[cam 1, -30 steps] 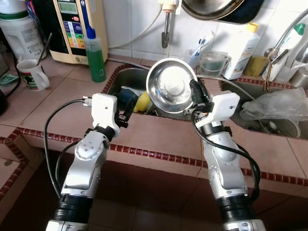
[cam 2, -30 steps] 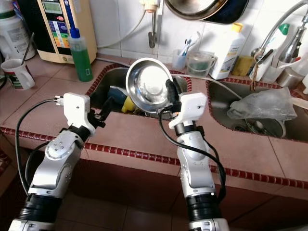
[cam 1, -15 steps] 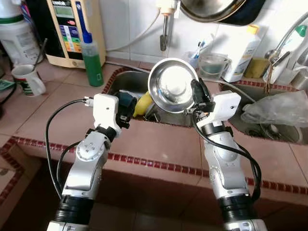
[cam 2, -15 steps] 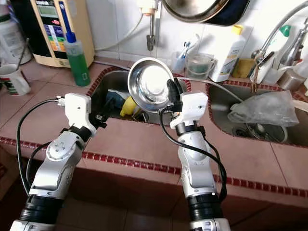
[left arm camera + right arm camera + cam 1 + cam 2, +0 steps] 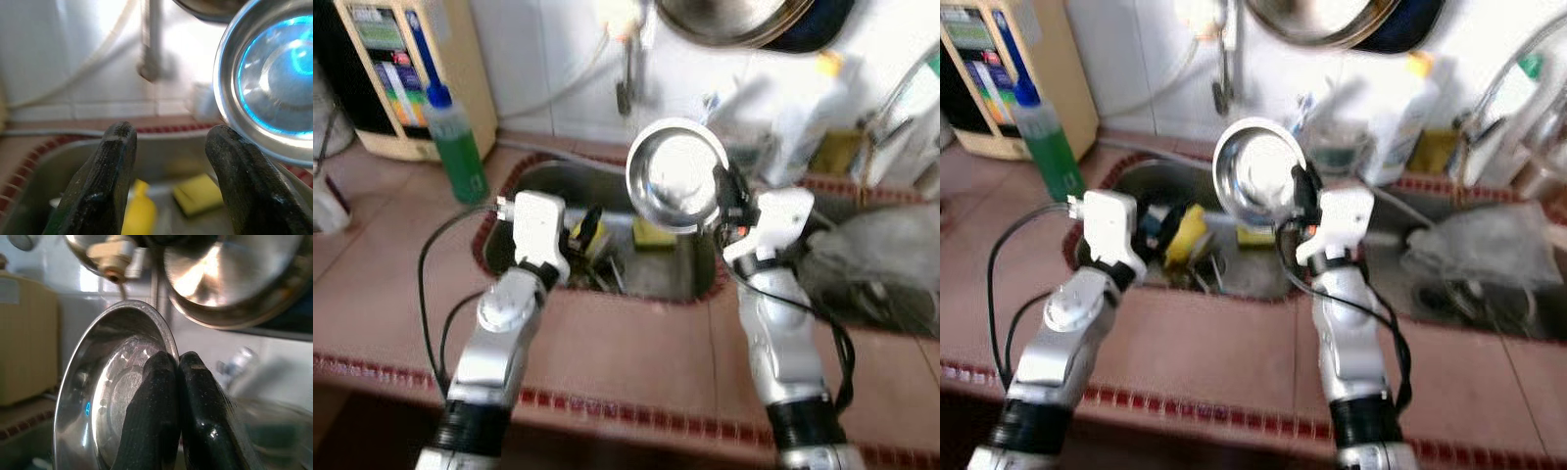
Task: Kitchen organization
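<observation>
Over sink (image 5: 646,279), one bowl (image 5: 674,176), right claw (image 5: 725,194) pinching

A white tiled wall (image 5: 548,49) rises behind the reddish tiled counter (image 5: 636,343).

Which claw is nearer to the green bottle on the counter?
The left. The left claw hangs open over the left sink basin, not far from the green bottle. The right claw is farther away, pinching the rim of the steel bowl.
</observation>
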Available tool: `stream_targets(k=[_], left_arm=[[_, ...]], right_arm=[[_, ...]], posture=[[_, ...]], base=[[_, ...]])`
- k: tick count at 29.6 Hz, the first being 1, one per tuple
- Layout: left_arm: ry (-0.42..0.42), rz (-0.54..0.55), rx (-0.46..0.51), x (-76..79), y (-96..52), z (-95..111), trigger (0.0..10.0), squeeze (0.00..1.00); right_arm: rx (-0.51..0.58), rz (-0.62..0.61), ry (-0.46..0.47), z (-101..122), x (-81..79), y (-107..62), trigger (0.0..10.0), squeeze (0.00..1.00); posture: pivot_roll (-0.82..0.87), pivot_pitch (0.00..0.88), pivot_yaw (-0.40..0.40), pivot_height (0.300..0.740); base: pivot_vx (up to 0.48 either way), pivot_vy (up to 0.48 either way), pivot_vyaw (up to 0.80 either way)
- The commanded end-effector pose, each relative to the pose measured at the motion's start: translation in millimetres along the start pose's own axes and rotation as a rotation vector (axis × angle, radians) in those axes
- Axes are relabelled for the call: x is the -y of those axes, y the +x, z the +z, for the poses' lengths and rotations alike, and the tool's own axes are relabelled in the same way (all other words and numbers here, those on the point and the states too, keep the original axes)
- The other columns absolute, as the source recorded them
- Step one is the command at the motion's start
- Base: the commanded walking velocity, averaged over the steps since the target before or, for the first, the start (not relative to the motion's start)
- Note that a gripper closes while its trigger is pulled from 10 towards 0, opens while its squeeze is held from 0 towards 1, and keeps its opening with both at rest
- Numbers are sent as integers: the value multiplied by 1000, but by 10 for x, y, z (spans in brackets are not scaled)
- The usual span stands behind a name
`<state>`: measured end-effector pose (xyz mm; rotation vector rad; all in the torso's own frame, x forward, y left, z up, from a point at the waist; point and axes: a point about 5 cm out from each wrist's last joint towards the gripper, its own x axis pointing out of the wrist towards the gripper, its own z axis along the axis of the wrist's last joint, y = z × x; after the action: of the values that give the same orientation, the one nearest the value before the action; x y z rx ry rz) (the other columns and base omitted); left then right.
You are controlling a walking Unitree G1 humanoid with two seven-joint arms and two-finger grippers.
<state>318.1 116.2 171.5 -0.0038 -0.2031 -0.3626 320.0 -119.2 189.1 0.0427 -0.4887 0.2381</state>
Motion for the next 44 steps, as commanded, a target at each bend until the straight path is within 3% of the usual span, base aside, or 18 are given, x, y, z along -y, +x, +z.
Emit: stream_targets(k=[1, 11, 19, 26, 33, 44], left_arm=[[1, 7, 7, -41, -33, 14, 10000, 0], [34, -115, 23, 124, -109, 39, 10000, 0], [96, -260, 19, 327, -281, 54, 10000, 0], [85, -328, -3, 440, -466, 57, 10000, 0], [75, -371, -44, 508, -624, 54, 10000, 0], [69, -400, -74, 549, -684, 90, 10000, 0]], right_arm=[[13, 22, 17, 30, -79, 28, 10000, 0], [-56, 19, 1, -67, 11, 43, 10000, 0], [-83, 31, -41, -66, 155, 96, 10000, 0], [-99, 40, -53, -81, 212, 91, 10000, 0], [-142, 31, -3, -173, 192, 85, 10000, 0], [-204, 47, 116, -279, 162, 85, 10000, 0]], posture=[[-48, 58, -34, 740], [-51, 67, -34, 740], [-50, 118, -44, 740], [-35, 162, -44, 740], [-19, 203, -21, 740], [-15, 234, -1, 740]], base=[[0, 0, 0], [0, 0, 0], [0, 0, 0], [0, 0, 0], [0, 0, 0], [0, 0, 0]])
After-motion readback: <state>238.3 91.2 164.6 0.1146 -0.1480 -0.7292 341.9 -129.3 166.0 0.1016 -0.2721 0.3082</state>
